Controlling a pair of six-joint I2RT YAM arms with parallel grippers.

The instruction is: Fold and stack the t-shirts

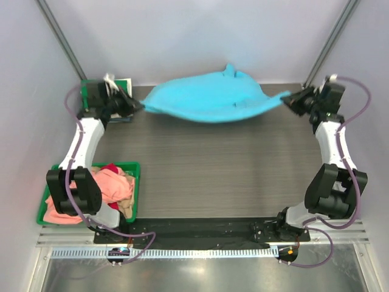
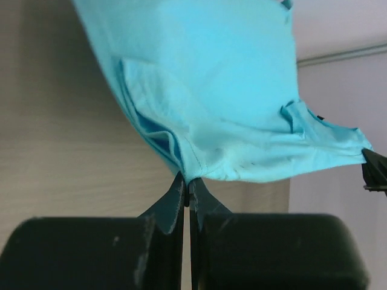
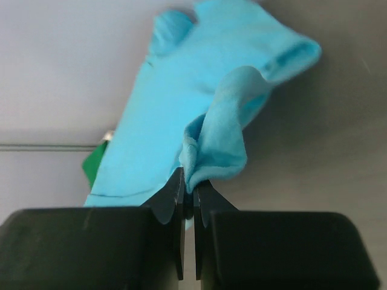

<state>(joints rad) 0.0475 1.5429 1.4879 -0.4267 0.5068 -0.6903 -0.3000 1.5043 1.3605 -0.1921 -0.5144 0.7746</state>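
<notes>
Camera above: the blue shirt is held stretched along the far edge of the table, its long axis running left to right between the 2 arms. Its left end is pinched by the left gripper and its right end by the right gripper. The middle sags, and whether it touches the table cannot be told. Open tabletop lies on the near side, so laying the shirt flat is judged to call for a pull toward the bases. Other shirts are heaped in the bin at near left, beside the left arm's base.

Left wrist: the jaws are seen closed on a bunched edge, with the blue shirt spreading away and rightward.

Right wrist: the jaws are clamped on a fold of cloth, and the blue shirt is seen trailing away to the upper left.
</notes>
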